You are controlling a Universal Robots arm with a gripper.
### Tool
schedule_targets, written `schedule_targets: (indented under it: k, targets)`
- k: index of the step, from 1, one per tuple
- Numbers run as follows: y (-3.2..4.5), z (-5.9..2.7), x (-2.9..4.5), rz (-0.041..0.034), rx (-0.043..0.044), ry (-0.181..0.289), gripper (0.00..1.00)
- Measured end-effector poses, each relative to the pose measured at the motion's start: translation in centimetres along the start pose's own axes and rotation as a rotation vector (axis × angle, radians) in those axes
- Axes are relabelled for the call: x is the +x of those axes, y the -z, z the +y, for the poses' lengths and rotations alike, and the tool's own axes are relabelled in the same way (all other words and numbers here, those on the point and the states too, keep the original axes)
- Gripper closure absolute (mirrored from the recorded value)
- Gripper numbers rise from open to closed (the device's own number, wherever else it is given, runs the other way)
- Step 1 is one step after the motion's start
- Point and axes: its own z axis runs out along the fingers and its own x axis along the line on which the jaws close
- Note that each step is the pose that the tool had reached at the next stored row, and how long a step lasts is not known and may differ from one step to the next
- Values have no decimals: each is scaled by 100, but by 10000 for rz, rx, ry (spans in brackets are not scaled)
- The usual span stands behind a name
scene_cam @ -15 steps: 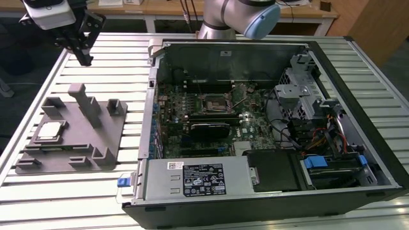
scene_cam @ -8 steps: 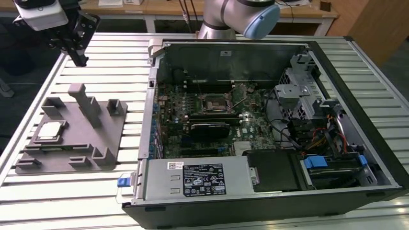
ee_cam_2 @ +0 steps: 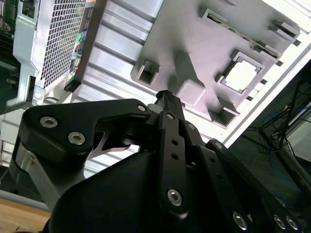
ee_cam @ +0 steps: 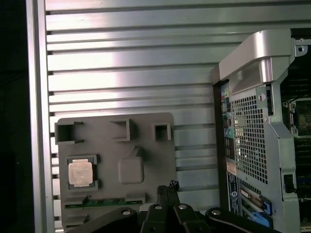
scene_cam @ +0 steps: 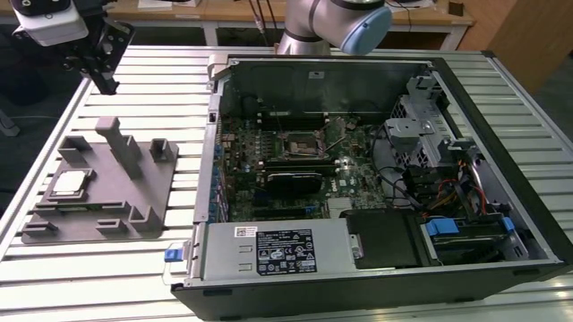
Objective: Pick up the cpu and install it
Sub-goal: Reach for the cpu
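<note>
The cpu (scene_cam: 70, 184), a small silver square chip, lies flat in a recess of the grey fixture block (scene_cam: 100, 204) at the exterior view's left. Both wrist views show the cpu (ee_cam: 80, 173) (ee_cam_2: 241, 76) from above, seated in its pocket. My gripper (scene_cam: 107, 83) hangs high above the fixture block, well clear of the chip. Its black fingers (ee_cam: 167, 186) are shut together with nothing between them. The open motherboard socket (scene_cam: 300, 142) sits inside the computer case.
The open computer case (scene_cam: 323, 77) lies on its side at the exterior view's right, with a drive cage (scene_cam: 421, 127) and power supply (scene_cam: 278, 248) inside. The fixture has a tall post (scene_cam: 121, 144) and several raised blocks. A green memory stick (ee_cam: 104, 202) lies in a fixture slot.
</note>
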Motion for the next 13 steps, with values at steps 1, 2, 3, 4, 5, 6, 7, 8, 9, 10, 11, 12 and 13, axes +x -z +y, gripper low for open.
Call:
schedule_targets:
  k: [1, 2, 3, 4, 5, 6, 7, 8, 9, 10, 11, 12, 13]
  targets:
    - [-5, -1, 11, 0, 1, 0, 89]
    - [-11, -3, 23, 1, 0, -1, 89]
    - [-16, -4, 38, 0, 0, -1, 89]
    - [-22, -6, 55, 0, 0, -1, 89]
    - [-27, -8, 72, -1, 0, 0, 89]
    - [-33, -10, 89, -1, -1, -1, 89]
    - [-40, -12, 105, -1, -1, -1, 89]
    - [-46, -14, 121, -1, 0, 0, 89]
    - [-52, -15, 137, -1, -1, 0, 89]
    - [-56, -17, 153, 0, 0, -1, 89]
    - [-61, -18, 170, -2, -1, -1, 89]
    - [-65, -20, 187, -1, 0, -1, 89]
    - [-70, -22, 205, 0, 0, 0, 89]
